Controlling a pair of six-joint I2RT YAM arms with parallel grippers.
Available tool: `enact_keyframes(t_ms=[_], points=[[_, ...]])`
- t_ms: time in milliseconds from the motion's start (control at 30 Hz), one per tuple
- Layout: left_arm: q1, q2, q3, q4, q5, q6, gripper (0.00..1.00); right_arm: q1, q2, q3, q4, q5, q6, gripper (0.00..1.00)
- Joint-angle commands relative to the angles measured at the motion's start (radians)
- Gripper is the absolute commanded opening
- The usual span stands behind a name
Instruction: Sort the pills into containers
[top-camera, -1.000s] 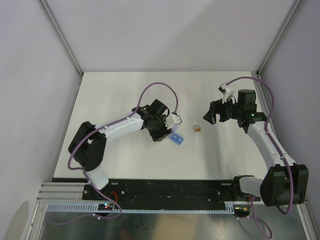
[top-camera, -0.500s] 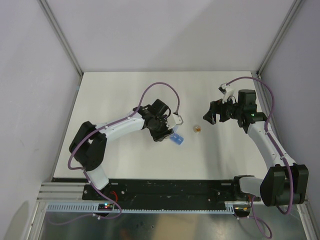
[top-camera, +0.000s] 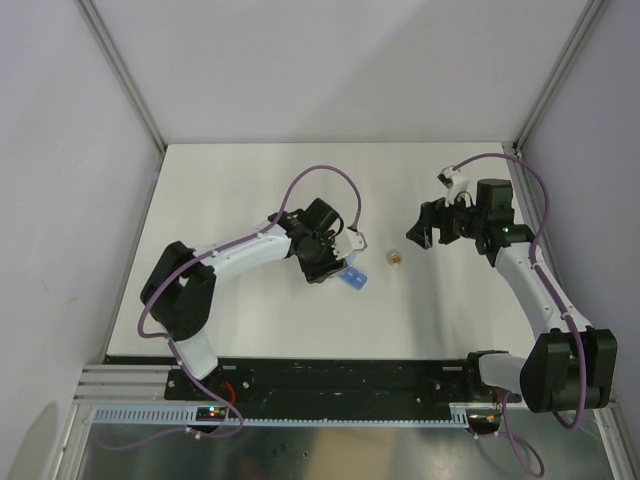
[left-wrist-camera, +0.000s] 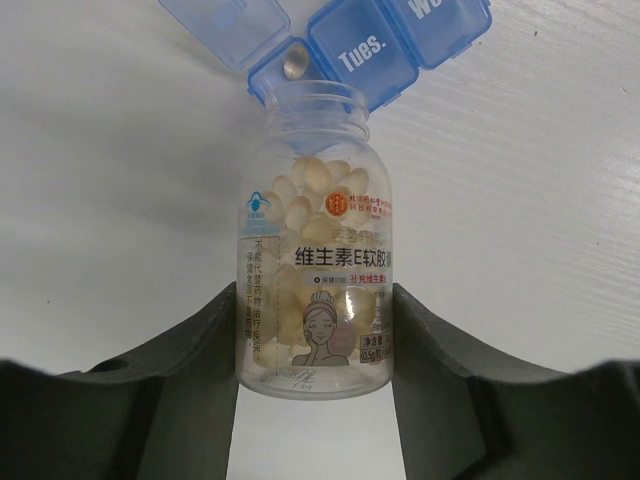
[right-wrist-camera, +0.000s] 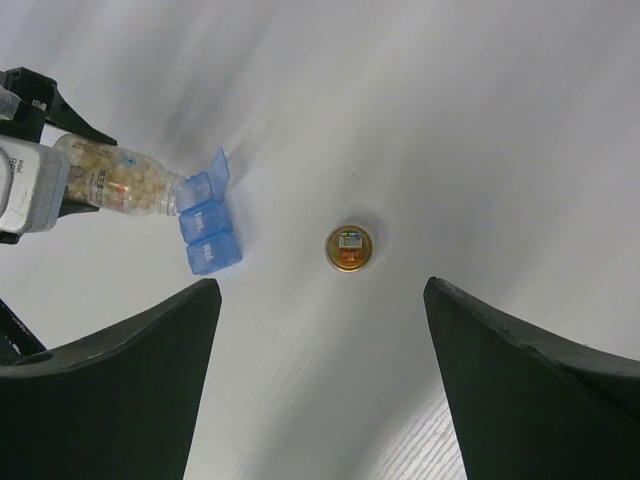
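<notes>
The pill box (left-wrist-camera: 365, 45) is a short blue strip on the white table (top-camera: 250, 320). In the left wrist view its long axis runs slantwise to the upper right. Its end compartment is open, with the lid (left-wrist-camera: 225, 25) folded back and one pale pill (left-wrist-camera: 295, 62) inside. The next lids read "Tues." and "We", the rest cut off.

The left gripper (left-wrist-camera: 315, 295) pinches a clear bottle (left-wrist-camera: 315, 230) tipped on its side, with its mouth pointing at that open compartment. Its label reads "维生素E" above a drawn face.

The right gripper (right-wrist-camera: 320, 288) is spread wide and holds nothing. It hovers to the right of the pill box, over a small amber round thing (right-wrist-camera: 348, 248).
</notes>
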Motion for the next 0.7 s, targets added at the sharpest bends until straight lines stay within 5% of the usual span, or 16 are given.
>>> enact_keyframes(t_ms=[0, 667], points=[[-0.01, 0.005, 0.054, -0.013, -0.011, 0.025, 0.0, -0.006, -0.027, -0.001, 0.015, -0.019, 0.001, 0.89], [-0.017, 0.022, 0.078, -0.042, -0.031, 0.039, 0.0, -0.01, -0.025, -0.001, 0.013, -0.026, 0.004, 0.9]])
